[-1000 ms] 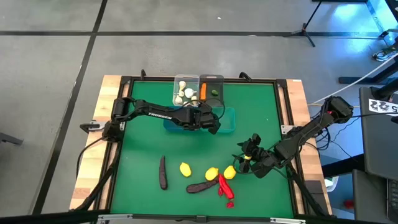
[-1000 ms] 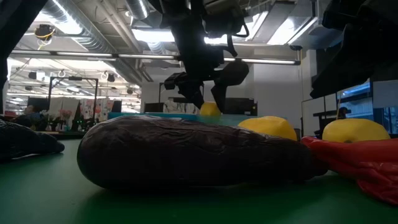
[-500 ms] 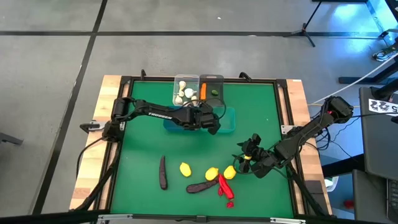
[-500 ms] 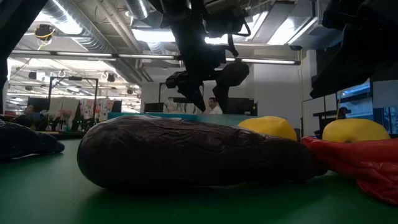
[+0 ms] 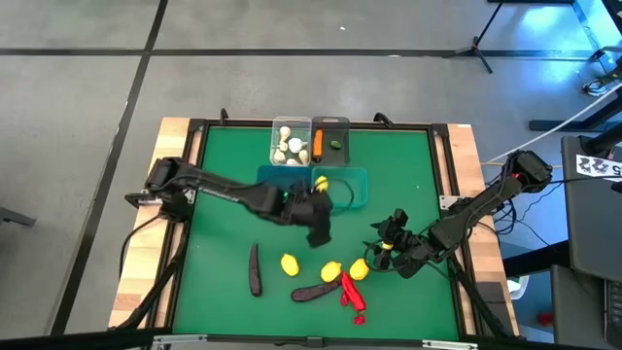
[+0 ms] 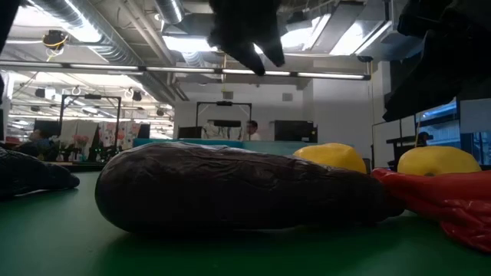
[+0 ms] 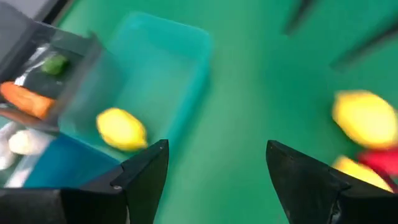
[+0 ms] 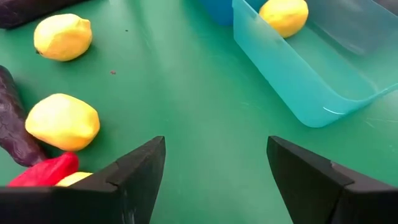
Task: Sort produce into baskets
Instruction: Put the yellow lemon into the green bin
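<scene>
My left gripper (image 5: 319, 231) is open and empty above the table, just near of the bins; its fingers also show in the left wrist view (image 7: 217, 152). One lemon (image 5: 321, 183) lies on the floor of the teal bin (image 5: 358, 190); it also shows in the left wrist view (image 7: 121, 129) and the right wrist view (image 8: 283, 15). Three more lemons (image 5: 331, 271) lie on the mat with two eggplants (image 5: 316, 290) and red chilies (image 5: 350, 292). My right gripper (image 5: 384, 240) is open and empty, right of those lemons.
The clear bin (image 5: 277, 146) holds garlic bulbs (image 5: 289, 144). The dark grey bin (image 5: 342, 124) holds a carrot (image 5: 318, 144) and a green piece (image 5: 334, 145). A second blue bin (image 5: 267, 190) stands left of the teal one. Bare green mat lies at left and far right.
The lemon that was between my left gripper's fingers over the teal bin has dropped and now lies in that bin. My left gripper has then drawn back toward the table's near edge, away from the bins.
</scene>
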`<state>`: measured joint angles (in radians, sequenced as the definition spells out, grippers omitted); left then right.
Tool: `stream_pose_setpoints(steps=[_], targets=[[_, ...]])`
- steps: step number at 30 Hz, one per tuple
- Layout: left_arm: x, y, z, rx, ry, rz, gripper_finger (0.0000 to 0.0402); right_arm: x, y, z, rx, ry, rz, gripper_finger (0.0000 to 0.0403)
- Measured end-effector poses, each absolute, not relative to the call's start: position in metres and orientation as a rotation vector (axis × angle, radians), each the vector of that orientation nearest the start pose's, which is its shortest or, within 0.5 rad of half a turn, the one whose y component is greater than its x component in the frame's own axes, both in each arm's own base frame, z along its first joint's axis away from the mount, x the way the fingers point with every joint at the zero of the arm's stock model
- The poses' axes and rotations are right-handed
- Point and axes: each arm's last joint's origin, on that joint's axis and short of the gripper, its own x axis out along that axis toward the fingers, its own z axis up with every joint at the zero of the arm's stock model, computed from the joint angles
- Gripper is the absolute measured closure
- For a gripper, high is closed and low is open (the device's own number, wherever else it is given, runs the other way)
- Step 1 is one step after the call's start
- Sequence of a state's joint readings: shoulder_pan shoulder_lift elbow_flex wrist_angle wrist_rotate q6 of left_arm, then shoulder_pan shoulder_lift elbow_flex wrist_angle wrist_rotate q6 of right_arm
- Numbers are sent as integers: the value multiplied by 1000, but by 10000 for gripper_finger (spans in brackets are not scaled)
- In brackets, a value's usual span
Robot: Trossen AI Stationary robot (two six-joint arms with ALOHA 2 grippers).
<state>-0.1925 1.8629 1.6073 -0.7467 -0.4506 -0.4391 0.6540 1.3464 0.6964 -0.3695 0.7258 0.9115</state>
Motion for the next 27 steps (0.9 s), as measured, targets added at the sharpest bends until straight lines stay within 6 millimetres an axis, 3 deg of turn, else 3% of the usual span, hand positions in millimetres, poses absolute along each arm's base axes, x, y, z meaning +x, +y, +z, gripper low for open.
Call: stream_pose_setpoints(steps=[9, 13, 20, 27], targets=[[360, -142, 272, 116, 1018, 114, 137, 202, 130, 185, 216, 658, -402, 123], [348, -163, 260, 164, 1060, -7, 137, 203, 131, 185, 225, 651, -400, 123], [343, -173, 243, 185, 1068, -247, 137, 204, 132, 186, 249, 633, -393, 123], [326, -153, 235, 215, 1011, -336, 137, 206, 134, 188, 274, 611, -384, 123]])
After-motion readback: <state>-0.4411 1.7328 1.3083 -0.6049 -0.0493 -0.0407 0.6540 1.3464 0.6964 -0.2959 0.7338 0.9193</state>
